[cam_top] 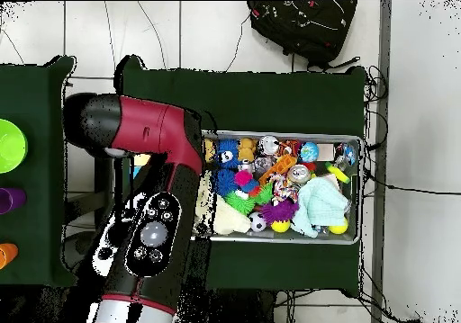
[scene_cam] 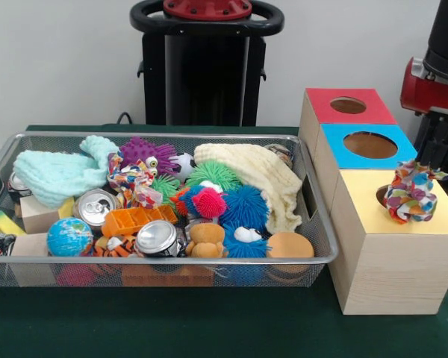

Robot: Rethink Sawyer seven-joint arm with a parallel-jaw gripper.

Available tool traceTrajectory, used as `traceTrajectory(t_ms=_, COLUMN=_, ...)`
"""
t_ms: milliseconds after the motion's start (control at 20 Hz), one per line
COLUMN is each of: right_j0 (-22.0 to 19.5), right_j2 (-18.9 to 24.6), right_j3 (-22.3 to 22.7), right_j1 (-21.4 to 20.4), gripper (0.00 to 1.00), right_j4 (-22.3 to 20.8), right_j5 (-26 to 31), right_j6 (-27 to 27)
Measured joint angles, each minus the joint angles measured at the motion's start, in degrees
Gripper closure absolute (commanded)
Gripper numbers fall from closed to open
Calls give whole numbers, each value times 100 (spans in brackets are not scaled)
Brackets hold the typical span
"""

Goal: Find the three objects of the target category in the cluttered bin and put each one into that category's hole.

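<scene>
**Arm** (cam_top: pixel 149 211): red and black, it lay over the area beside the bin in the overhead view. Only a red and black segment (scene_cam: pixel 431 74) showed at the edge of the front view.

**Pincer**: clenched on the knotted cloth toy, above the yellow-topped box.

**Wire bin** (scene_cam: pixel 164 136): stood on the green surface (scene_cam: pixel 209 328), crowded with the following items:
- a mint cloth (scene_cam: pixel 56 175)
- a cream cloth (scene_cam: pixel 261 175)
- a purple spiky toy (scene_cam: pixel 142 151)
- a green spiky ball (scene_cam: pixel 213 174)
- a pink spiky ball (scene_cam: pixel 209 203), touching a blue spiky ball (scene_cam: pixel 245 205)
- an orange tray (scene_cam: pixel 138 218)
- two cans (scene_cam: pixel 95 206) (scene_cam: pixel 157 237)
- a globe ball (scene_cam: pixel 69 237)
- a brown plush (scene_cam: pixel 207 240)
- a wooden block (scene_cam: pixel 37 215)

**Boxes**: three wooden boxes stood in a row just beside the bin: a red-topped box (scene_cam: pixel 325 112), a blue-topped box (scene_cam: pixel 336 153) and a yellow-topped box (scene_cam: pixel 373 216). The red and blue tops each showed a round hole.

**Knotted cloth toy** (scene_cam: pixel 411 195): multicoloured, it hung from the pincer above the yellow top, over that box's hole and outside the bin.
</scene>
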Motion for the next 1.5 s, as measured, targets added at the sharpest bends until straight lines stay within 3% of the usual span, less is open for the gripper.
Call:
traceTrajectory(t_ms=850, right_j0=25, right_j2=0, right_j3=-1, right_j1=1, gripper=100, right_j4=0, right_j5=-120, right_j6=0)
traceTrajectory(t_ms=900, right_j0=25, right_j2=0, right_j3=0, right_j1=1, gripper=0, right_j4=0, right_j5=-142, right_j6=0)
traceTrajectory(t_ms=1500, right_j0=25, right_j2=0, right_j3=0, right_j1=1, gripper=0, right_j4=0, right_j5=-246, right_j6=0)
